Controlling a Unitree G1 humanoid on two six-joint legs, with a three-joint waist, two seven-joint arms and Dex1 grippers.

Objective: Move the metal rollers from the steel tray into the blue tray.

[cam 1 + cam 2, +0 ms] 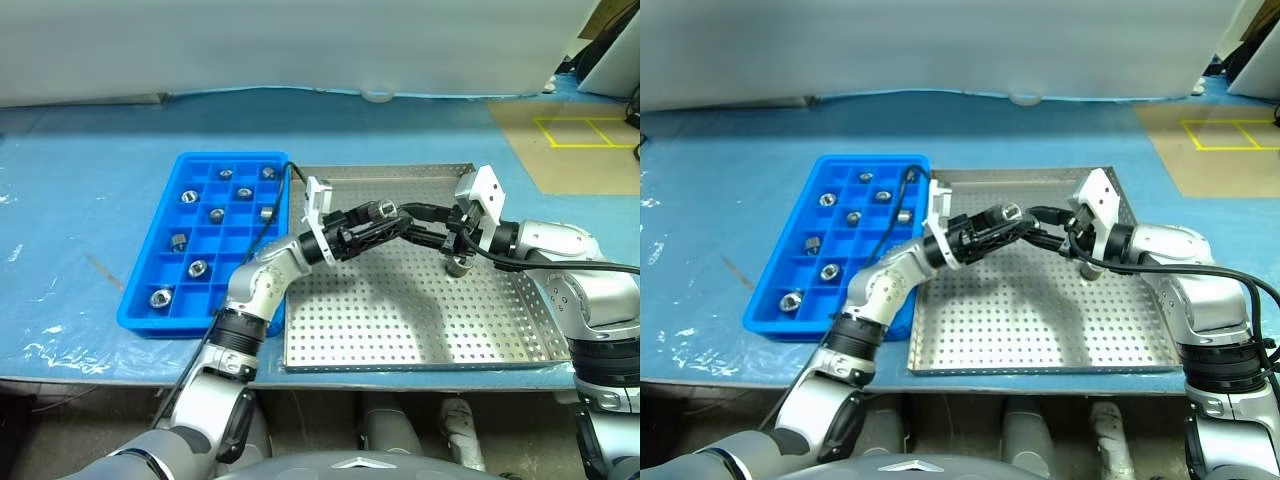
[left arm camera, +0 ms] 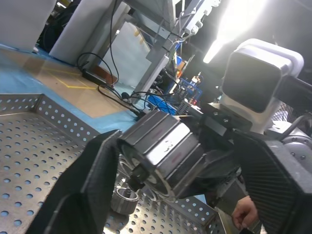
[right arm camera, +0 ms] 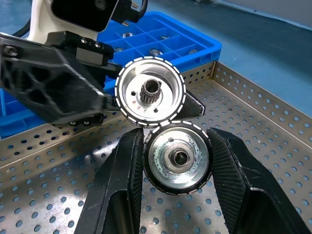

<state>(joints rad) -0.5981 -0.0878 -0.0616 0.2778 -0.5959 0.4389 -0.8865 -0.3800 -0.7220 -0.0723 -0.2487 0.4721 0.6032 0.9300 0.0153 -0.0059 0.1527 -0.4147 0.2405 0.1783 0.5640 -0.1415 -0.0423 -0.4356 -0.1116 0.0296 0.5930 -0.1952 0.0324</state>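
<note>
blue tray (image 1: 140, 318): about nine metal rollers (image 1: 217, 214) seated
left gripper (image 1: 1015, 212): closing on one roller — mid-air
right gripper (image 3: 176, 146): clamped on another
steel tray (image 1: 420, 350): one roller left — near the right gripper

The two arms, crossing above the steel tray (image 1: 420, 330), hide part of its perforated floor. A roller (image 1: 459, 265) near the tray's right rim is partly covered by the right gripper (image 1: 425, 237). Rollers in the blue tray (image 1: 150, 270) are too small to show fine detail. The blue tray's corner nearest the steel tray lies under the left arm. In the left wrist view, a person's hand (image 2: 243, 214) is cut off by the picture's edge.
</note>
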